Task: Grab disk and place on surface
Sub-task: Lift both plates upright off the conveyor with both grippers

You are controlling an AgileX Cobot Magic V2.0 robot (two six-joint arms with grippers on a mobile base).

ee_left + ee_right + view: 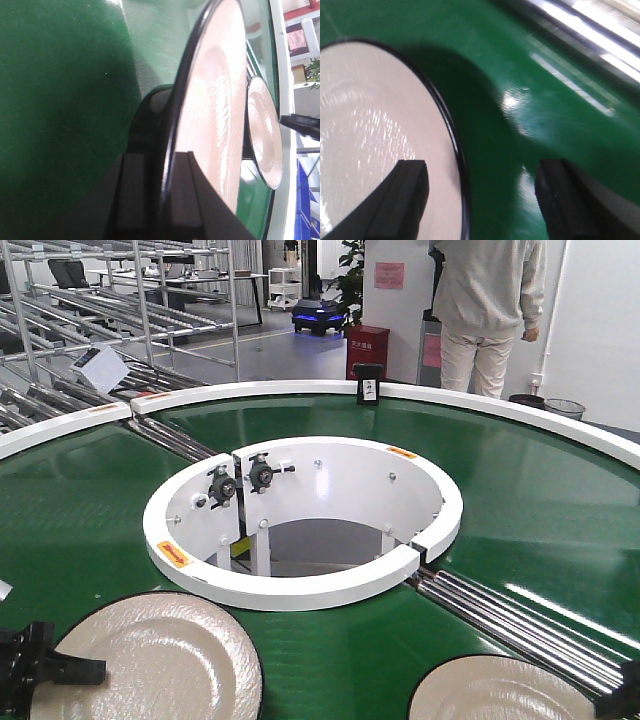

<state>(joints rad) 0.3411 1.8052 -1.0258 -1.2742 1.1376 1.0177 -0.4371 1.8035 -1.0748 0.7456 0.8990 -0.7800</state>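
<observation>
Front view: the left disk (160, 660) is held up, tilted, by the left gripper, and the right disk (500, 695) lies flat on the near part of the green belt (520, 490). The left gripper (75, 668) is at the first one's near-left rim, and the right gripper (628, 695) is barely in frame. If the belt turns, the right disk could drag sideways out of reach.

Left wrist view: the left gripper (159, 160) has a jaw on each side of the left disk (210, 115). The disk is clamped. So shallow a bite on a thin, glossy edge could let the disk tip or slip when you move it.

Right wrist view: the right gripper (487, 175) is spread wide, one finger over the right disk (370, 140) and the other over the belt. If it closes there, it may push the disk away instead of gripping it.

Both disks are cream, shiny and dark-rimmed, with a shallow well
</observation>
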